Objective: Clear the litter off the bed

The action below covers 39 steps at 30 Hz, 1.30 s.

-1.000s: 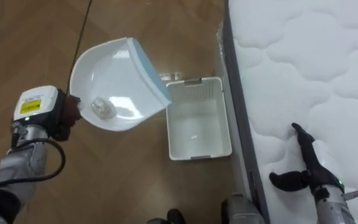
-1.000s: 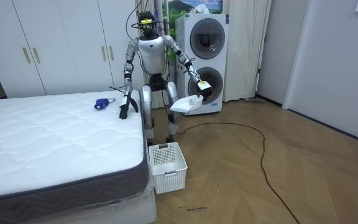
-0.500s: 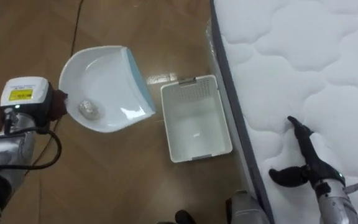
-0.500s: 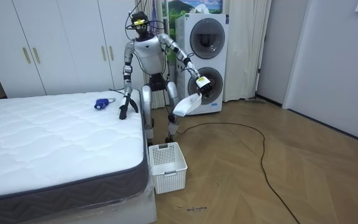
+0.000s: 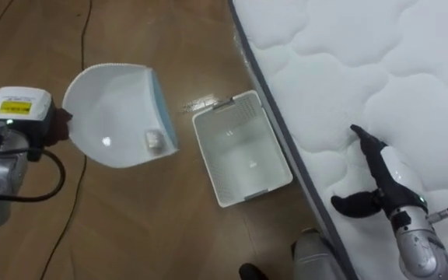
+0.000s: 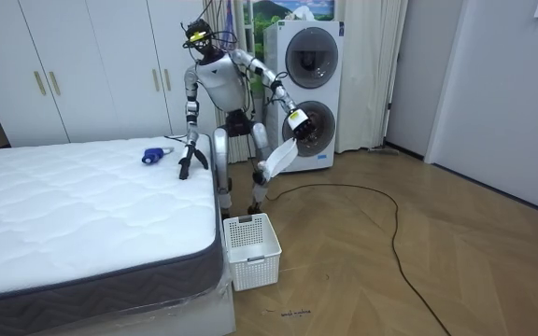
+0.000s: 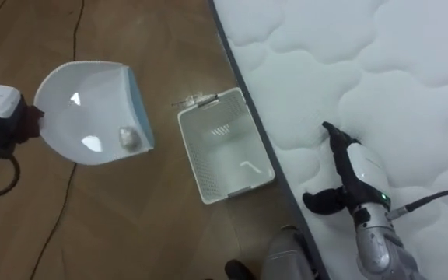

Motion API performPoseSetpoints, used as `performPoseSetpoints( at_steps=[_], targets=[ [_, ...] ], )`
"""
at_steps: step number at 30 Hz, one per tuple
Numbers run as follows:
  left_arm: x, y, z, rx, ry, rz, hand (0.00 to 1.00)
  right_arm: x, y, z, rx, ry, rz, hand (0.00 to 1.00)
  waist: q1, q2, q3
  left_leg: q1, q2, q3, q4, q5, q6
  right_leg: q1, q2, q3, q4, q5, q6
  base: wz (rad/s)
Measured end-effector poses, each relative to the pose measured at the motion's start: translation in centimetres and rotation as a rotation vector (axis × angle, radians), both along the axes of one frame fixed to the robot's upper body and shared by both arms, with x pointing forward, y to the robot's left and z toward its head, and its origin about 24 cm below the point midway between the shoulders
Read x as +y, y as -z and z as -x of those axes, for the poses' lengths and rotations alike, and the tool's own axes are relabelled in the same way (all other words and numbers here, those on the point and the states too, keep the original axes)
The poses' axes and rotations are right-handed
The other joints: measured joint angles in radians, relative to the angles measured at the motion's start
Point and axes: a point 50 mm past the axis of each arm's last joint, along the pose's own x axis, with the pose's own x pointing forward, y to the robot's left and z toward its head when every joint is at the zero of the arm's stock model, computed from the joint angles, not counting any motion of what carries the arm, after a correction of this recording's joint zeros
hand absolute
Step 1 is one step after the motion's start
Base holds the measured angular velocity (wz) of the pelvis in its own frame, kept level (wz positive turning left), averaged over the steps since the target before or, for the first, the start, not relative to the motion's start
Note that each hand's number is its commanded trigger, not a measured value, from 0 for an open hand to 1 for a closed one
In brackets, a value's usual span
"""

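Note:
My left hand (image 5: pixel 49 128) is shut on the handle of a white dustpan (image 5: pixel 111 117) with a blue lip, held over the wooden floor left of the bed. A small pale crumpled scrap (image 5: pixel 154 140) lies inside the pan right at the lip. Below and to the right, a white slatted basket (image 5: pixel 228 132) stands on the floor against the bed's side. My right hand (image 5: pixel 387 175) rests open on the white quilted mattress (image 5: pixel 348 70) near its edge. In the room view the dustpan (image 6: pixel 278 159) hangs tilted steeply, lip down, behind the basket (image 6: pixel 250 247).
I stand at the bed's far corner, in front of a stacked washer and dryer (image 6: pixel 306 84). A blue brush (image 6: pixel 154 154) lies on the mattress near my right hand. White wardrobes (image 6: pixel 92 65) line the back wall. A pale strip (image 5: pixel 201 103) lies on the floor beside the basket.
The dustpan tipped lip-down as my left arm lifted its handle. The scrap slid from the pan's back to the blue lip. The eye view has shifted; my right hand stayed on the mattress.

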Motion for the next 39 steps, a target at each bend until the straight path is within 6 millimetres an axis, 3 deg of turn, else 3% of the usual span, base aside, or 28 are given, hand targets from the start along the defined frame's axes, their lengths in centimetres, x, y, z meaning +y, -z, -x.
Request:
performPoseSetpoints(
  at_steps=[7, 11, 19, 25, 32, 37, 39],
  targets=[
    [-0.1, -1.0, -0.6, 0.016, 0.024, -0.059, 1.0, 0.4, -0.6, -0.7, -0.027, -0.041, -0.016, 0.0, -0.028, 0.028, 0.0062, 0.021, 0.0, 0.041, -0.014, 0.0, -0.001, -0.005, 0.001, 0.028, 0.002, -0.001, 0.002, -0.13],
    [-0.4, -1.9, -1.3, 0.006, 0.045, -0.081, 1.0, 0.5, -0.8, -0.9, -0.032, -0.051, -0.018, 0.0, -0.034, 0.038, 0.0059, 0.028, 0.003, 0.065, -0.018, 0.0, -0.001, -0.005, 0.006, 0.034, 0.003, -0.001, 0.002, -0.01],
    [-0.3, -1.5, -1.2, 0.062, 0.031, -0.111, 1.0, 0.6, -1.3, -1.1, -0.043, -0.075, -0.017, 0.0, -0.043, 0.058, 0.0063, 0.049, 0.0, 0.097, -0.039, 0.001, -0.001, -0.005, 0.013, 0.055, 0.002, -0.002, 0.004, -0.08],
    [-0.2, -1.6, -1.3, 0.058, 0.017, -0.104, 1.0, 0.7, -1.4, -1.2, -0.049, -0.081, -0.016, 0.0, -0.048, 0.058, 0.0065, 0.051, -0.009, 0.099, -0.047, 0.003, -0.004, -0.011, 0.007, 0.062, 0.009, -0.005, 0.007, -0.01],
    [0.0, -1.9, -1.5, 0.049, 0.001, -0.09, 1.0, 0.6, -1.5, -1.2, -0.066, -0.08, -0.027, 0.0, -0.052, 0.05, 0.0126, 0.052, -0.017, 0.099, -0.046, 0.003, -0.004, -0.015, -0.002, 0.06, 0.017, -0.007, 0.01, 0.01],
    [-0.1, -1.9, -1.5, 0.001, 0.005, -0.025, 1.0, 0.6, -1.6, -1.1, -0.079, -0.087, -0.035, 0.0, -0.04, 0.028, 0.0248, 0.052, -0.015, 0.089, -0.032, 0.002, -0.004, -0.022, 0.013, 0.085, 0.021, -0.009, 0.01, -0.1],
    [0.0, -1.8, -1.3, -0.031, 0.0, 0.023, 1.0, 0.7, -1.4, -1.1, -0.074, -0.091, -0.031, 0.0, -0.021, 0.015, 0.0208, 0.051, -0.016, 0.064, -0.016, 0.001, -0.006, -0.03, 0.024, 0.107, 0.022, -0.008, 0.01, -0.41]
  ],
)
